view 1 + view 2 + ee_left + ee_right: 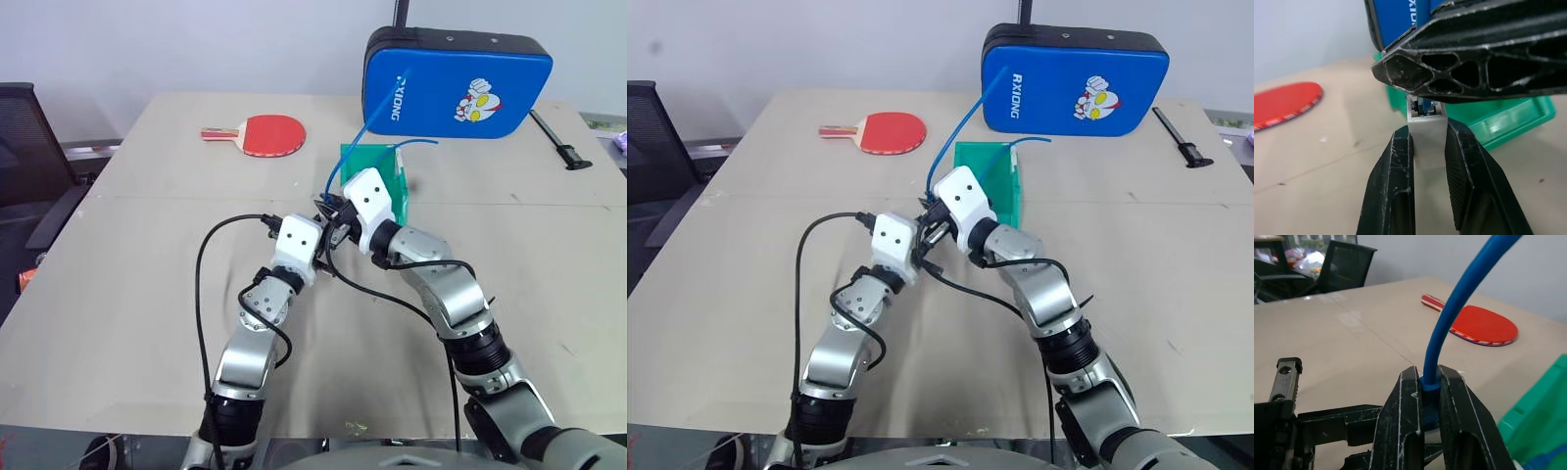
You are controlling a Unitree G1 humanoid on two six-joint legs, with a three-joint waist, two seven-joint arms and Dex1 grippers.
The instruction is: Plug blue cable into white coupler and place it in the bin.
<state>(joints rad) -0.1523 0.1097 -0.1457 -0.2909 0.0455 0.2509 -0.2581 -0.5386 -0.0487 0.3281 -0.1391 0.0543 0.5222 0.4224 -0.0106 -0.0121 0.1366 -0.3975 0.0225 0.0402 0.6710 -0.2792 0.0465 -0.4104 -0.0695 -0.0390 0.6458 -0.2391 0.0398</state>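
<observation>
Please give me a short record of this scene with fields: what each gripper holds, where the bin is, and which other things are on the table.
left gripper: shut on the white coupler
right gripper: shut on the blue cable, close above the coupler's socket
plug state: cannot tell whether it is fully seated
green bin: on the table, just beyond both grippers
other things: red table tennis paddle; blue padded case, at the table's far edge

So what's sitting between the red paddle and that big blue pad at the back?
Bare table, seen from the head views. The green bin stands nearer the robot, and the blue cable arcs up across the blue pad.
</observation>
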